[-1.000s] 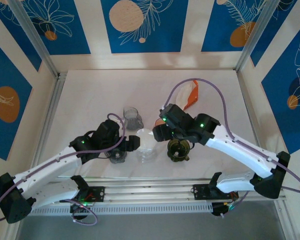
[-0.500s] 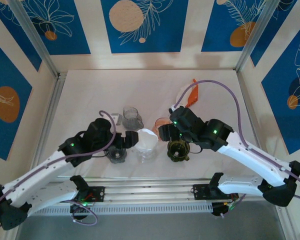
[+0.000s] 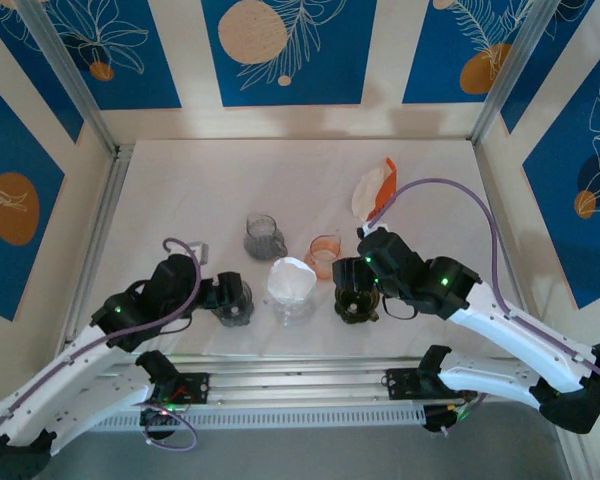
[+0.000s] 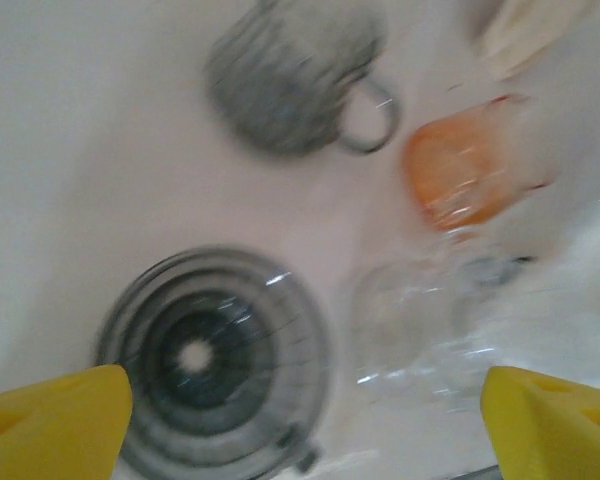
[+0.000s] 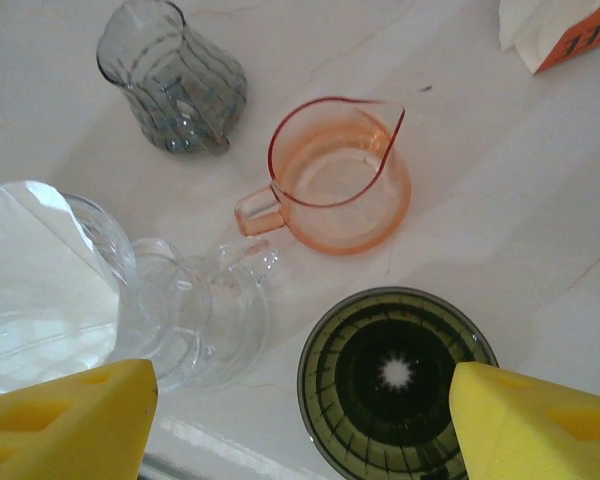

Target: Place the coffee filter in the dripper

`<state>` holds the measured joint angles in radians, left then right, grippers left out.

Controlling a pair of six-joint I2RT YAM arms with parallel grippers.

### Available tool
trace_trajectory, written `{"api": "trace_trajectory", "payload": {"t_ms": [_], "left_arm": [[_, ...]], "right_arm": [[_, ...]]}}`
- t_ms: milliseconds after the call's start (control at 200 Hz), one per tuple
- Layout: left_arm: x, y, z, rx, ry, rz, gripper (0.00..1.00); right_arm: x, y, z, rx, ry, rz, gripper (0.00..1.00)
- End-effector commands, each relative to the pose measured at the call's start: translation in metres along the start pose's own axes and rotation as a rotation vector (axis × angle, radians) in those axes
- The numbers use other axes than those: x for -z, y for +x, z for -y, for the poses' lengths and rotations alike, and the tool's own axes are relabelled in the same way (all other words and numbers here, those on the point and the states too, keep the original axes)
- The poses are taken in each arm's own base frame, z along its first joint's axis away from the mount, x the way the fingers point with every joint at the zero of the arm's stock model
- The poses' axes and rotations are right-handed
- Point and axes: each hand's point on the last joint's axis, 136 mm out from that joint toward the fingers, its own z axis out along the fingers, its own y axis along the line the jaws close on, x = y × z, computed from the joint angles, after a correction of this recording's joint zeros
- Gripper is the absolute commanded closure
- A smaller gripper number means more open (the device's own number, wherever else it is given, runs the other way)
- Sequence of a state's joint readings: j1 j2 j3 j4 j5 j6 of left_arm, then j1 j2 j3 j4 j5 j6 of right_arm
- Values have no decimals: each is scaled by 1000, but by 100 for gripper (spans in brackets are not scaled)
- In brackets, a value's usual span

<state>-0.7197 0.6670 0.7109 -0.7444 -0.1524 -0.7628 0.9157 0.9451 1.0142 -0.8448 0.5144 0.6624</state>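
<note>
The white coffee filter (image 3: 290, 279) sits in the clear glass dripper (image 3: 293, 303) at the front middle of the table, its paper rising above the rim. In the right wrist view the filter (image 5: 30, 270) lies inside the dripper's glass cone (image 5: 180, 310). My left gripper (image 3: 242, 294) is open over the grey dripper (image 3: 233, 313), left of the clear one and apart from it. My right gripper (image 3: 353, 280) is open above the green dripper (image 3: 358, 301). The left wrist view is blurred, with the left gripper (image 4: 302, 400) open over the grey dripper (image 4: 215, 365).
An orange pitcher (image 3: 325, 255) and a grey glass pitcher (image 3: 263, 237) stand behind the drippers. An orange and white filter packet (image 3: 375, 190) lies at the back right. The table's metal front rail (image 3: 300, 375) runs in front of the drippers.
My left gripper has let go of the filter and pulled back to the left. The right arm has drawn back to the right. The filter stays in the clear dripper.
</note>
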Motion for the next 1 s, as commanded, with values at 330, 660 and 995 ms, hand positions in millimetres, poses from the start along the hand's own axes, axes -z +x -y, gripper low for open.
{"api": "trace_trajectory", "payload": {"t_ms": [330, 660, 995], "left_arm": [[-38, 59, -24, 185, -6, -193, 11], [-64, 48, -13, 268, 52, -175, 26], [-83, 38, -21, 318, 27, -173, 49]], "right_arm": [[-10, 12, -2, -38, -52, -21, 23], [-12, 22, 7, -60, -38, -31, 23], [-12, 27, 10, -77, -42, -34, 23]]}}
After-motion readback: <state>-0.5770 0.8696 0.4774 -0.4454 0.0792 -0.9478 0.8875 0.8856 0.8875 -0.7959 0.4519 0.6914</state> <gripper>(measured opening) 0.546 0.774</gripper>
